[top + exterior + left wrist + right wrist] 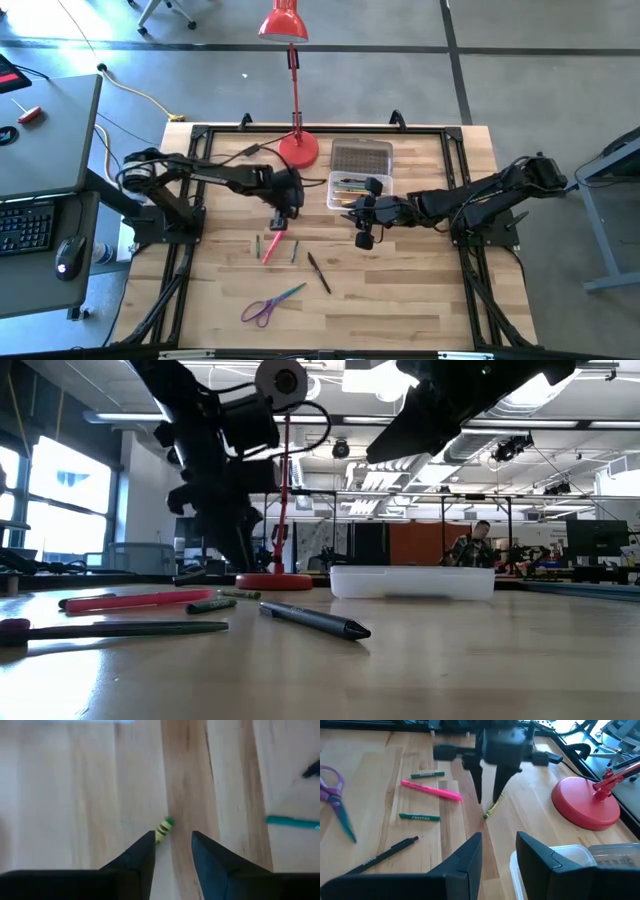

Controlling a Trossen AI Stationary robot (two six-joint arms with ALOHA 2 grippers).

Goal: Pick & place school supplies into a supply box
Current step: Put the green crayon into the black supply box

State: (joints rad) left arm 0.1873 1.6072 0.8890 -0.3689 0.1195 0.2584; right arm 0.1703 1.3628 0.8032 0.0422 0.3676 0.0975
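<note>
A dark pen [315, 620] is resting on the table [400, 290], well apart from the supply box [352, 190], which is sitting open beside its grey lid [361, 156] and the red lamp base [298, 149] so that items can be dropped straight in. Some supplies are already lying inside it. Left claw [172, 851] is hovering released, fingers straddling a yellow-green crayon [163, 828], apparently lining up to grasp it. Right claw [497, 852] is waiting released just beside the box, holding nothing. Pink marker [431, 790], two green crayons [419, 817] and purple-handled scissors [268, 304] are lying scattered, not yet collected.
</note>
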